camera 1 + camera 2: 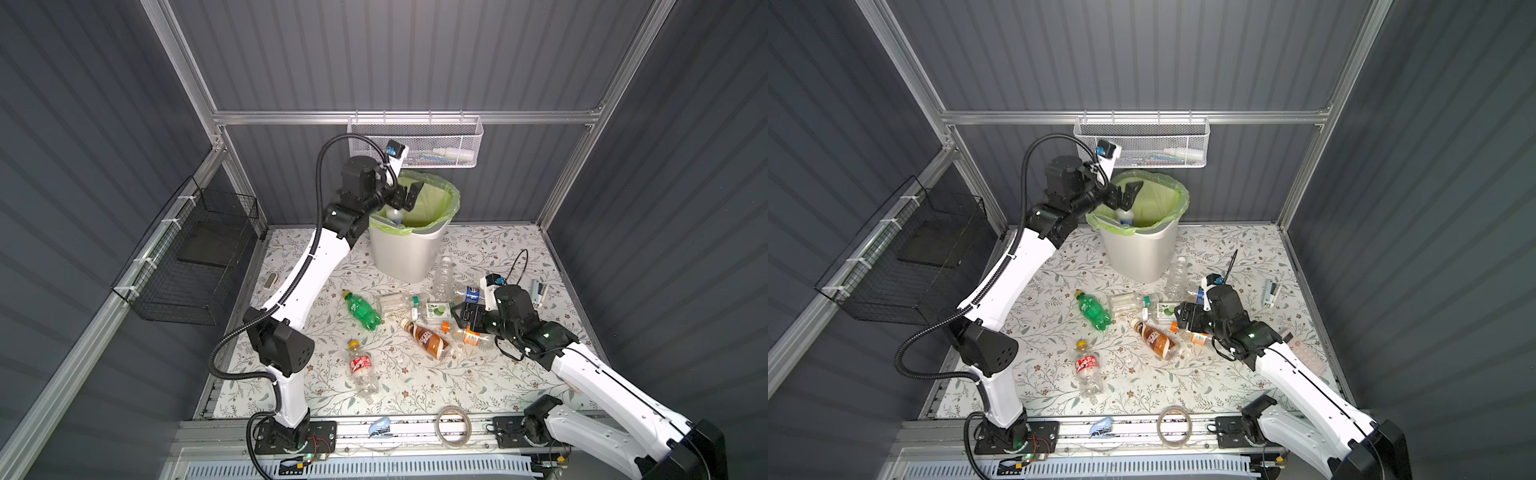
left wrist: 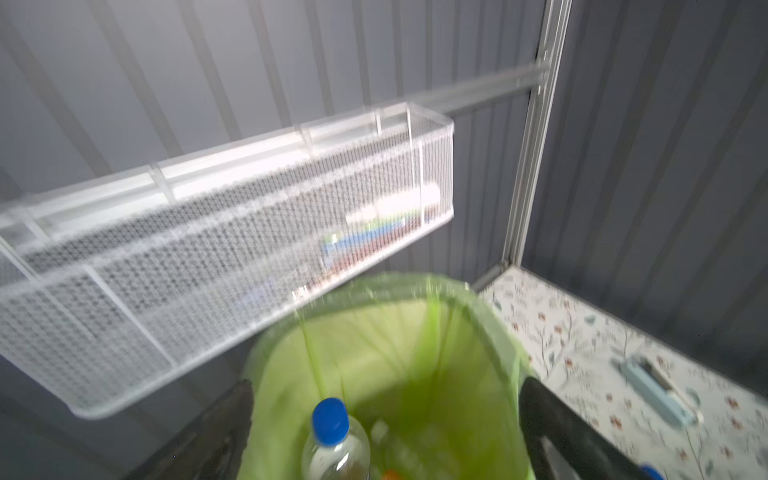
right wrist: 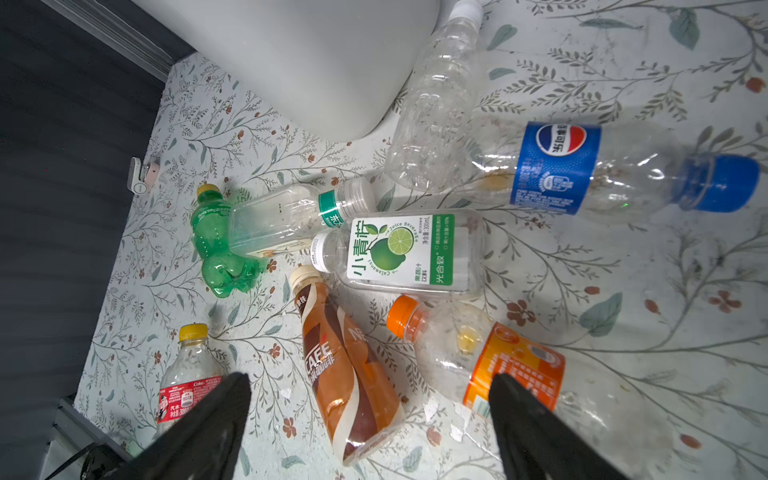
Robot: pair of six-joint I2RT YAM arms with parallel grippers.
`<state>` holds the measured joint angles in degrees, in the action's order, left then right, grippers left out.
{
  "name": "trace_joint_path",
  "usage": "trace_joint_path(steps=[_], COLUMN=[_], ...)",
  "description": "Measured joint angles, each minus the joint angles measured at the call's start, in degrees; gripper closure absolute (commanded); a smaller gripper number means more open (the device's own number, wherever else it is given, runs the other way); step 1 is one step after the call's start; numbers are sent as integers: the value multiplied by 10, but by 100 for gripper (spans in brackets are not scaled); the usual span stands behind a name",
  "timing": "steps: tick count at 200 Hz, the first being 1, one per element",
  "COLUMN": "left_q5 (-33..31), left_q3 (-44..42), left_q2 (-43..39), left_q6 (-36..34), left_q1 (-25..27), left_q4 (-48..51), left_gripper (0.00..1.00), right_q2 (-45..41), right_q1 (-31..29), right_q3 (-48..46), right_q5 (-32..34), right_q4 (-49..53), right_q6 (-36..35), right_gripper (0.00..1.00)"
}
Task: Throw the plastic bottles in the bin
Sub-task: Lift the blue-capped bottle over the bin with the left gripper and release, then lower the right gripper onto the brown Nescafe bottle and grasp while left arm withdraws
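Both top views show us the bin holding a blue-capped bottle, our left gripper spread wide above it, and eight bottles on the worktop. Left wrist: that bottle sits inside the green liner. Right wrist: our right gripper gapes empty over a brown bottle reading "CAFE"; others read "Juice Beverage" and "Coke".

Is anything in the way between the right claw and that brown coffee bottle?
Nothing visible. The open right claw points at the brown coffee bottle with only air between; the orange-labelled bottle lies close beside it, though, and might get nudged.
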<state>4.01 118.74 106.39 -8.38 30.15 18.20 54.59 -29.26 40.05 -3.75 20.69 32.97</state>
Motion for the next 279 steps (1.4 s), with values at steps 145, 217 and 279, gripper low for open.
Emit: trace_joint_path(steps=[145, 217, 279], left_q5=[-201, -288, -319], left_q3=[-386, -582, -634], left_q2=[-334, -480, -499], left_q6=[39, 126, 156], left_q1=[-20, -21, -21], left_q4=[-64, -51, -31], left_gripper=[0, 0, 0], right_q2=[172, 305, 385], right_q1=[-76, -149, -179], right_q3=[140, 199, 225], right_q5=[-52, -18, 7], right_q4=[157, 171, 163], right_q6=[-230, -279, -294], right_gripper=[8, 9, 13])
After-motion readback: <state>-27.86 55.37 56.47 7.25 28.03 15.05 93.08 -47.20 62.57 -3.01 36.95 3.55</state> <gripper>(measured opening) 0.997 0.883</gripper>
